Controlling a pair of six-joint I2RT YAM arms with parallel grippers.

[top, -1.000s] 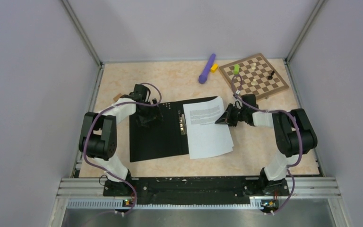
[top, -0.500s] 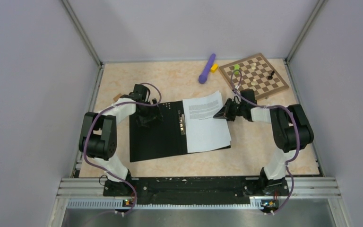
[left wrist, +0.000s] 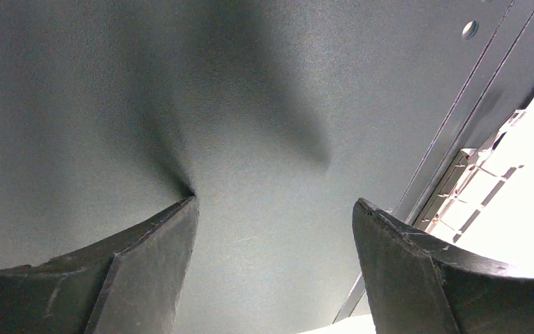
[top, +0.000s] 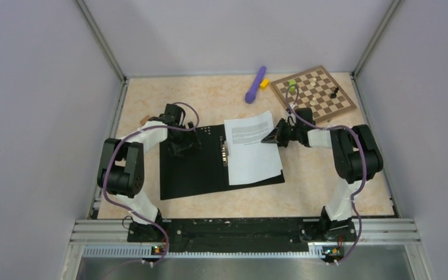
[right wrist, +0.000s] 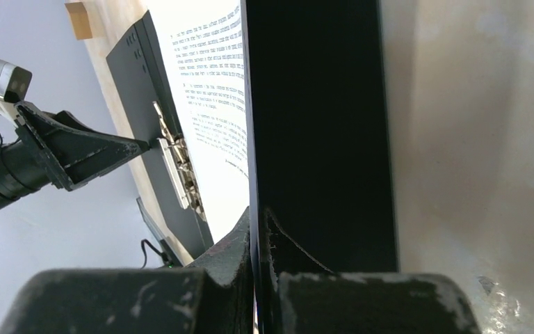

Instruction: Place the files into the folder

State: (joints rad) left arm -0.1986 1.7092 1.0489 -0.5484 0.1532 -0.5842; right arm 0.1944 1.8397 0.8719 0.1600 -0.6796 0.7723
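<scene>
The folder (top: 195,169) lies spread open on the table, black inner faces up, with a metal clip (top: 224,150) along its spine. My left gripper (top: 181,146) stands open with its fingertips down on the left inner face (left wrist: 264,104). The files (top: 251,149), white printed sheets, cover most of the folder's right half. My right gripper (top: 270,139) is turned on its side and shut on the sheets' right edge (right wrist: 256,209). In the right wrist view the printed files (right wrist: 208,69) run left of the pinched edge, and the folder's black face (right wrist: 320,104) lies beneath.
A brown chessboard (top: 313,93) with a few pieces sits at the back right. A purple object (top: 255,84) and a yellow block (top: 264,83) lie behind the folder. A small wooden block (top: 145,119) rests by the left arm.
My right gripper has dragged the files left and toward the back, so they now sit squarer over the folder's right half. The left gripper has stayed put.
</scene>
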